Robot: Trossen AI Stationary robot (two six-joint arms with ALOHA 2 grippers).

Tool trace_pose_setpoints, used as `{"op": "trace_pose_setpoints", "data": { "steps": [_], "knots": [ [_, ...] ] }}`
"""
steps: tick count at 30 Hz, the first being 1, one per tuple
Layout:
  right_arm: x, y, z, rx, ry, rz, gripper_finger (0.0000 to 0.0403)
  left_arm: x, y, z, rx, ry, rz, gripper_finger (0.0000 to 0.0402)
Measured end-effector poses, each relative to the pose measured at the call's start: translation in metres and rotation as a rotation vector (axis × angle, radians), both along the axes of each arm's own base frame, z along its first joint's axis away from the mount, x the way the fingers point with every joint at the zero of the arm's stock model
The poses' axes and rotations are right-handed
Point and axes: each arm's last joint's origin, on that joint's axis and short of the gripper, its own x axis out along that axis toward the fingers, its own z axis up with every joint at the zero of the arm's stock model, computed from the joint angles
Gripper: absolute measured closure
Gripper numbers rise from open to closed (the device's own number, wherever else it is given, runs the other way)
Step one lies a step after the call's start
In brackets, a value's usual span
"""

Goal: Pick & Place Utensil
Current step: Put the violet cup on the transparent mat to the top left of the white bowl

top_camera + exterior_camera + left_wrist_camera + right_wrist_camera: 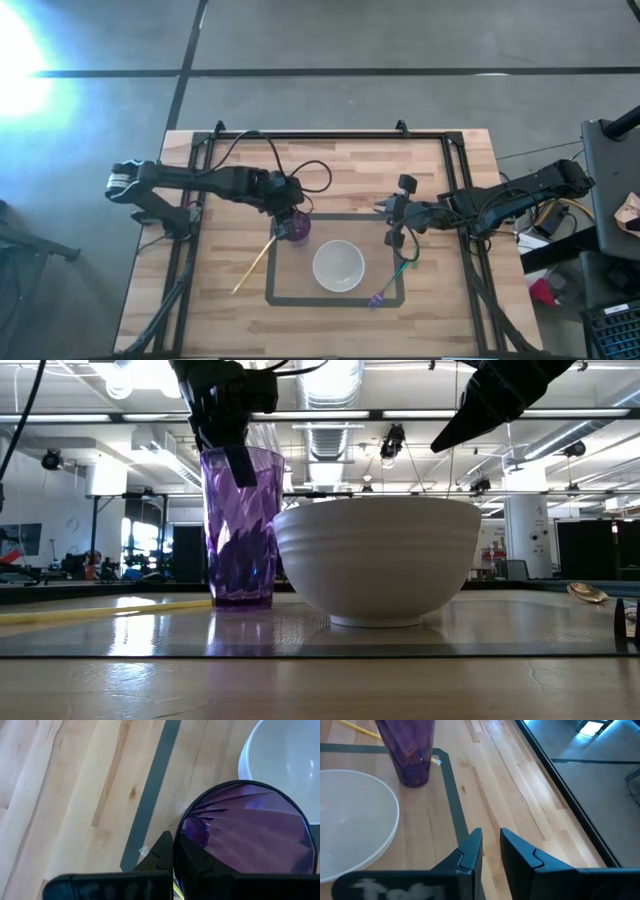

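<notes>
My left hand (173,855) sits at the rim of the purple cup (296,228), fingers pinched together with one inside and one outside the wall, so I judge it clamped on the rim. The cup stands upright on the mat at the far left corner of the taped square (275,300), just beside the white bowl (338,265) but apart from it.

My right hand (490,851) hangs above the table (440,170) near the right edge of the square, fingers a narrow gap apart and holding nothing that I can see.

The utensils lie flat. A yellow stick (253,266) slants across the left tape line, its upper end close to the cup base. A green-handled utensil (392,281) with a purple end lies at the near right corner of the square, below my right hand.

Risks, as I judge them:
- A rim pinch is a thin hold; any sideways pull could tip the cup toward the bowl or onto the yellow stick.
- Releasing abruptly could rock the cup.
- My right hand's gap looks too narrow to straddle the green handle; descending so could push it off the mat.
</notes>
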Motion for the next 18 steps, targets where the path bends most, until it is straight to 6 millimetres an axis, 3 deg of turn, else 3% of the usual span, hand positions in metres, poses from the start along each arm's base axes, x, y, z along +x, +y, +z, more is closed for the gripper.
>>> {"op": "trace_pose_setpoints", "data": {
  "steps": [9, 18],
  "knots": [
    [-0.0001, 0.0, -0.0006, 0.018, -0.007, -0.014, 0.0337, 0.0, 0.0, 0.0, 0.019, 0.003, -0.033, 0.039],
    [-0.0003, -0.0001, -0.0015, 0.037, -0.014, -0.028, 0.0303, -0.0002, 0.0002, 0.0001, 0.022, 0.004, -0.033, 0.0331]
  ]
}}
